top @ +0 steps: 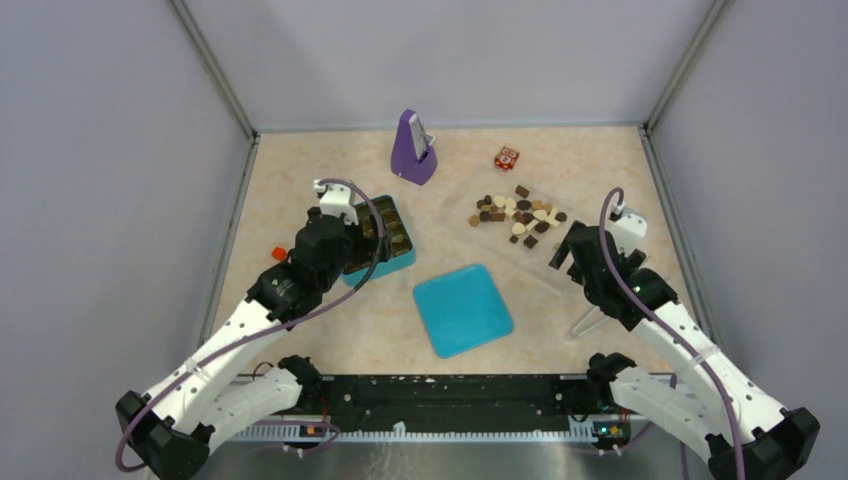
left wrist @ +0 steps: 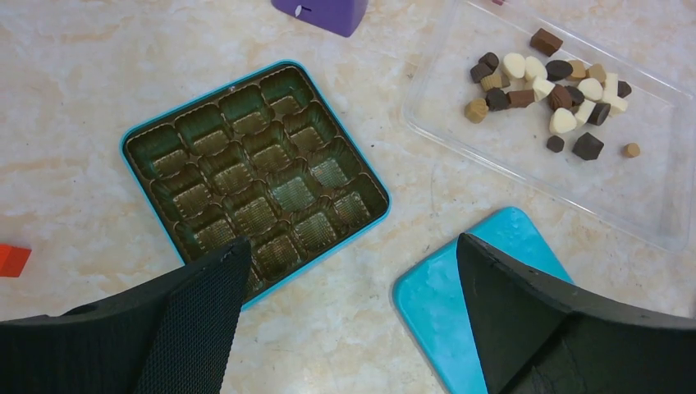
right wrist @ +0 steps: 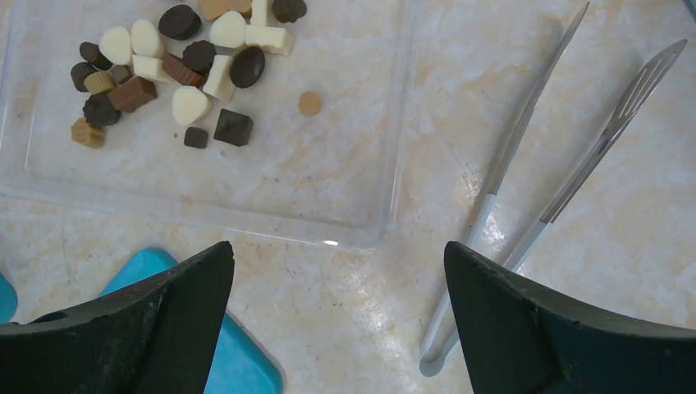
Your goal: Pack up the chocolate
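Note:
The chocolate [top: 520, 215] is a heap of dark, light brown and cream pieces in a clear plastic tray [top: 510, 255] at the right; the heap [left wrist: 550, 90] [right wrist: 176, 70] shows in both wrist views. An open teal box [left wrist: 254, 176] with an empty gold cell insert lies at the left, partly under my left arm in the top view. Its teal lid [top: 462, 309] lies flat in the middle. My left gripper [left wrist: 351, 240] hangs open above the edge of the teal box. My right gripper [right wrist: 338, 245] is open and empty above the tray's near edge [right wrist: 287, 172].
Metal tongs [right wrist: 510, 156] [top: 588, 322] lie on the table right of the clear tray. A purple wedge-shaped object [top: 413, 150] and a small red-and-white cube [top: 506, 158] stand at the back. A small orange block [left wrist: 12, 258] lies left of the box. Grey walls enclose the table.

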Available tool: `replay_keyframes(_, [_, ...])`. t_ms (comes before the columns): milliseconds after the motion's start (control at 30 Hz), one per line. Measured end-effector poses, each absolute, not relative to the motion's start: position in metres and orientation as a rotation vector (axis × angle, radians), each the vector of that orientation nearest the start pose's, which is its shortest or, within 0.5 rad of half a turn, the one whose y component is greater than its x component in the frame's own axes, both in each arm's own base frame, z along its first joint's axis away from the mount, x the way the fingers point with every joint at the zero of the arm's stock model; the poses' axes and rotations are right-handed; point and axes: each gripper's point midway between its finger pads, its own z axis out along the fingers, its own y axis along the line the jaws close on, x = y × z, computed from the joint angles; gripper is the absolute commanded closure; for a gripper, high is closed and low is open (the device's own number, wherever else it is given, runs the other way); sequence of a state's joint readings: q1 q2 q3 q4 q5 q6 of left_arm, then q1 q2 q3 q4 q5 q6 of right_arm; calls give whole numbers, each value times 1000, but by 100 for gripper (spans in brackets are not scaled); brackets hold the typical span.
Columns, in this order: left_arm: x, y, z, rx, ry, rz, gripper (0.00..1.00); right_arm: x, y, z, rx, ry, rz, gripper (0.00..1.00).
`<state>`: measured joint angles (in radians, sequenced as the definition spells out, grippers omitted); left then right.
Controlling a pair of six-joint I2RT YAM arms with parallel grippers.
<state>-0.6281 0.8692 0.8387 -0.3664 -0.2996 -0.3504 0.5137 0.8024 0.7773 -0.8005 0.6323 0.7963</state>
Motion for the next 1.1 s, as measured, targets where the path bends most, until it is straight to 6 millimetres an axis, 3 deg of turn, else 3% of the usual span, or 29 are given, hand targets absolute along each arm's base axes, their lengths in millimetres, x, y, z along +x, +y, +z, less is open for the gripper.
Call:
replay_keyframes(200, [273, -150, 233, 49, 1978, -351, 1, 230, 38, 163, 585, 2133, -50, 4])
replay_keyframes(467, [275, -161, 200, 93, 2116, -327, 1, 223, 34, 152, 604, 2179, -109, 4])
replay_keyframes(733, [270, -171, 194, 137, 2152, -376, 1, 206, 0, 137, 822, 2198, -236, 5])
replay_keyframes(900, [271, -175, 183, 165, 2189, -370, 1, 201, -23, 126, 1025, 2184, -240, 26])
replay_keyframes(1000, [271, -176, 180, 181, 2198, -368, 1, 199, -26, 108, 1073, 2210, -218, 42])
replay_keyframes(1100, [271, -177, 179, 190, 2199, -368, 1, 198, -24, 88, 1102, 2247, -193, 49])
